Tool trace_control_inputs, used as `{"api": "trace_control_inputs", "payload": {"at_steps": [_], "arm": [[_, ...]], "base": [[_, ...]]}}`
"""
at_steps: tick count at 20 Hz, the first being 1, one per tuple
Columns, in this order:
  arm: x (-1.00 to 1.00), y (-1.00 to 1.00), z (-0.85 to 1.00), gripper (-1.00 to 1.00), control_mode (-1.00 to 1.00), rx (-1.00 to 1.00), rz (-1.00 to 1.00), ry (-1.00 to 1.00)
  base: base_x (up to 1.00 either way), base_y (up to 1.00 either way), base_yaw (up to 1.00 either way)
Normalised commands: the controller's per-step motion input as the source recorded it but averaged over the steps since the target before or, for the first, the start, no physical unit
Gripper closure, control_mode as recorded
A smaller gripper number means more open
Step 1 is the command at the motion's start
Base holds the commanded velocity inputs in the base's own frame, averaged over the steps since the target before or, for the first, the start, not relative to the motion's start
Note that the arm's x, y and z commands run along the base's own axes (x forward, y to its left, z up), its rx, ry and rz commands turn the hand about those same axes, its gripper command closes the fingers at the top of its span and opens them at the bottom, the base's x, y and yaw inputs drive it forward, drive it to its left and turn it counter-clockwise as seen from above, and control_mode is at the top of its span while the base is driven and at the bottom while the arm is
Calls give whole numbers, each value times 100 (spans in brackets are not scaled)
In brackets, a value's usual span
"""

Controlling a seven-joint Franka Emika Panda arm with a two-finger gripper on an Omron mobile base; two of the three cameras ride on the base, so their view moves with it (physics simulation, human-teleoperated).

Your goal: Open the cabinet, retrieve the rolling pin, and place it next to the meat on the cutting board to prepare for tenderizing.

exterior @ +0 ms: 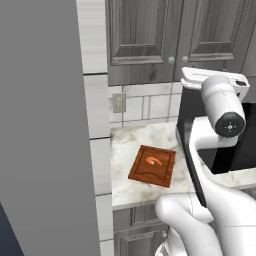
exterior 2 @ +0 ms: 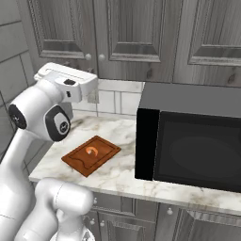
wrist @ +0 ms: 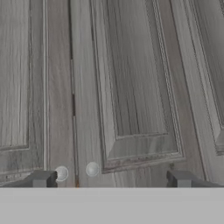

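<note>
Grey wood-grain wall cabinet (wrist: 131, 87) with raised-panel doors shut; open claw (wrist: 111, 179) facing its round knobs (wrist: 92, 169); orange-pink meat (exterior: 153, 161) lying on reddish-brown wooden cutting board (exterior: 142, 172) on marble desk (exterior: 125, 145).

A pale veined marble countertop (exterior 2: 123, 178) is backed by white rectangular wall tiles (exterior: 150, 106). A boxy black microwave (exterior 2: 193, 136) is set on it.

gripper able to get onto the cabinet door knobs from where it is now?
Probably yes. The gripper is open and faces the closed cabinet doors squarely, with the two knobs low between its fingertips and nothing in between. Whether it is close enough, I can't tell.
</note>
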Motion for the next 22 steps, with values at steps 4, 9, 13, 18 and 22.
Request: {"api": "trace_control_inputs", "payload": {"at_steps": [4, 9, 13, 18, 22], "arm": [[29, 0, 0, -100, -100, 0, 0, 0], [33, -3, -1, -100, -100, 1, 0, 0], [42, 0, -2, -100, -100, 0, 1, 0], [49, 0, 0, -100, -100, 0, 3, 0], [43, 0, -7, -100, -100, 0, 4, 2]], "base": [[0, 0, 0], [0, 0, 0], [0, 0, 0], [0, 0, 0], [0, 0, 0]]}}
